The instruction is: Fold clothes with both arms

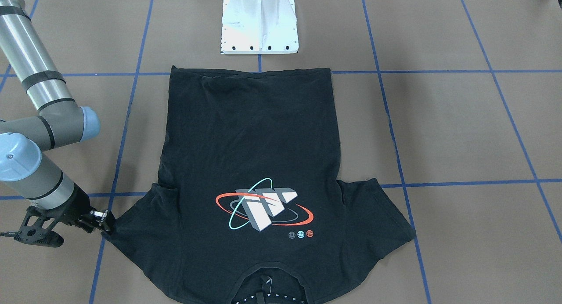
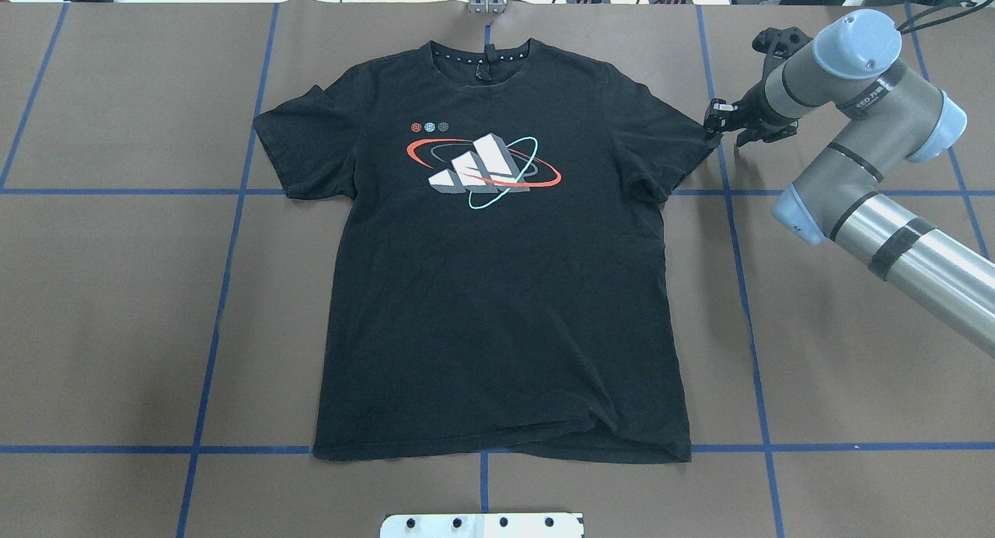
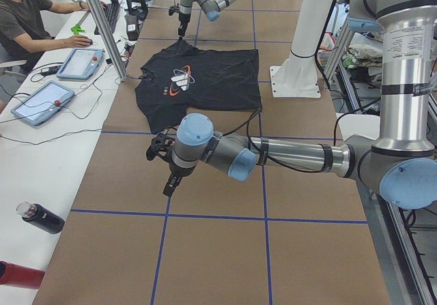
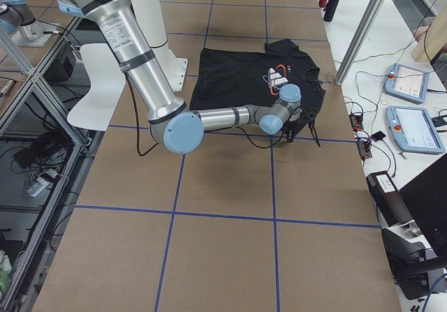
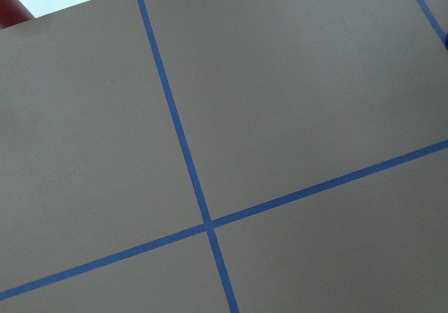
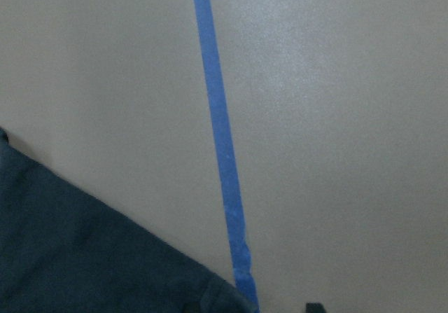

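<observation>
The black T-shirt lies flat and print-up on the brown table, collar toward the far edge in the overhead view; it also shows as T-shirt, T-shirt and T-shirt. My right gripper sits low at the tip of the right-hand sleeve, seen as gripper, open, its fingers standing either side of the sleeve corner. My left gripper hangs over bare table well away from the shirt; I cannot tell its state, and its wrist view holds only table and tape.
Blue tape lines grid the table. The white pedestal base stands just behind the shirt's hem. A side bench holds tablets, a dark bottle and a seated person.
</observation>
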Action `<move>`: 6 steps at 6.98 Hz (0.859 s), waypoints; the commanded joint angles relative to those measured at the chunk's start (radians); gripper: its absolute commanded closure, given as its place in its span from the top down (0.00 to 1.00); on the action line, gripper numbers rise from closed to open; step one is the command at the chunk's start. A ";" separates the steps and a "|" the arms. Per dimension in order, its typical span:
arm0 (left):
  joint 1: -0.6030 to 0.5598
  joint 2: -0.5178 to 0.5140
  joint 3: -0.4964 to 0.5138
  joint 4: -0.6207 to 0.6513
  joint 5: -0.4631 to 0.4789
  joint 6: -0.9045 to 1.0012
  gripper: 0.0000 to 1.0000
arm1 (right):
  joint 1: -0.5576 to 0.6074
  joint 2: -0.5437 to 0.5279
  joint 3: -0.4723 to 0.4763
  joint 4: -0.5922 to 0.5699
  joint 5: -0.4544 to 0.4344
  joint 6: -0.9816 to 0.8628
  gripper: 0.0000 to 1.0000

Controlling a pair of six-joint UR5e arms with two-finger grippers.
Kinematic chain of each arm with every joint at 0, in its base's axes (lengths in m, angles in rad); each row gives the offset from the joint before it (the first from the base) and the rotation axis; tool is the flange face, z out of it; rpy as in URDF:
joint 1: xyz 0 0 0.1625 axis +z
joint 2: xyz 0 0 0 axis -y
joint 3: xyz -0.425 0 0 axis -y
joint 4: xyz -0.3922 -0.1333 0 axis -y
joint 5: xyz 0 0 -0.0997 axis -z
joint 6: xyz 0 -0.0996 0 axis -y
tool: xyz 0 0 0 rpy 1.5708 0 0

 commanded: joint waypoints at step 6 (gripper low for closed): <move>0.000 0.000 0.001 0.000 0.000 -0.001 1.00 | -0.011 0.001 -0.002 -0.004 -0.030 0.000 0.58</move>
